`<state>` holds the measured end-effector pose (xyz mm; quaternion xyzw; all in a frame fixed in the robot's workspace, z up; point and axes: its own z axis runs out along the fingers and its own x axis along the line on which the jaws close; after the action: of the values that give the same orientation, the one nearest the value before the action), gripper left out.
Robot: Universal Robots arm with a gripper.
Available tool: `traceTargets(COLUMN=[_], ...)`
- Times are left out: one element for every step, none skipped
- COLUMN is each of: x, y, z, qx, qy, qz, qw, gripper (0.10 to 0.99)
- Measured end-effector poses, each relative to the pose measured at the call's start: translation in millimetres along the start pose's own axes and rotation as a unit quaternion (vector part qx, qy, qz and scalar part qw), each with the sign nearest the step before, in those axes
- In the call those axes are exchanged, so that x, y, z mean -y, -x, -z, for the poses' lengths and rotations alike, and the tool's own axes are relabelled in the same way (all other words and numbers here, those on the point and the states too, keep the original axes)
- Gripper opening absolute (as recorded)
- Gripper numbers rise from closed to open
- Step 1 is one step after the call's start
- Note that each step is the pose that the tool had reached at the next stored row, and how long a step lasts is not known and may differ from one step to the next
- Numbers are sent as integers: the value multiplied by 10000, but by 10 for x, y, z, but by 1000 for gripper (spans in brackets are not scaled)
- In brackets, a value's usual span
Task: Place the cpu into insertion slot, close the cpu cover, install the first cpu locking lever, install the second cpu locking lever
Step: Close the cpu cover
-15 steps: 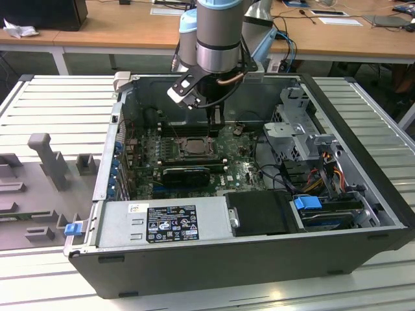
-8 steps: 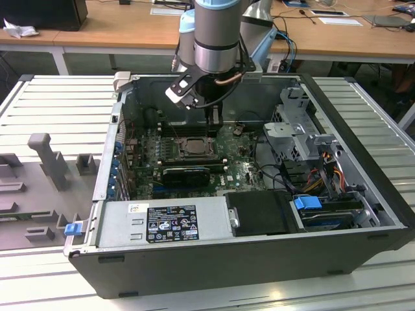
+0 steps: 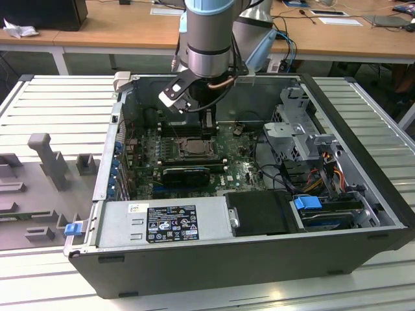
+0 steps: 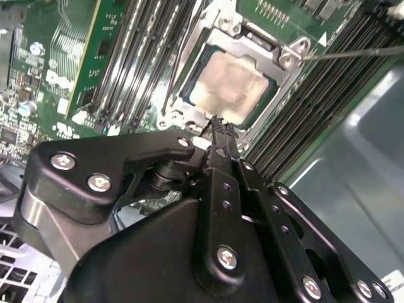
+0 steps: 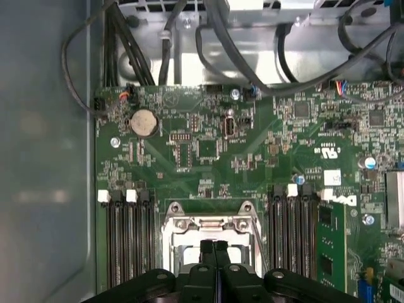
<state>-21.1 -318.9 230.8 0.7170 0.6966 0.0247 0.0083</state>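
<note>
Silvery cpu (image 4: 230, 85) lies socketed just beyond the pinched-together gripper (image 4: 218, 128).

The arm (image 3: 207, 32) points straight down, its hand (image 5: 215, 247) pinched closed.

Memory slots (image 4: 136, 57) are flanking the insertion slot (image 4: 172, 117) on two sides, so free room is lying straight above it, where the gripper (image 4: 218, 126), fingers pressed together, is hanging. A thin locking lever (image 4: 353, 53) is jutting across one memory bank. Cables (image 5: 252, 57) are looping beside the low, open green board (image 5: 208, 151).
</note>
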Motion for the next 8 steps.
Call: traceTargets(x=[15, 35, 52, 76, 92, 106, 121, 134], y=[1, 1, 1, 2, 3, 3, 3, 4], z=[-2, -5, -7, -11, -13, -16, -19, -19], qx=[1, 0, -2, -5, -6, -10, -17, -20], qy=[-1, -1, -1, -1, -4, -8, -12, -13], qz=[0, 0, 0, 0, 0, -1, -1, -1], qw=[10000, 10000, 10000, 10000, 10000, 10000, 10000, 10000], gripper=[106, 106, 106, 106, 106, 106, 106, 106])
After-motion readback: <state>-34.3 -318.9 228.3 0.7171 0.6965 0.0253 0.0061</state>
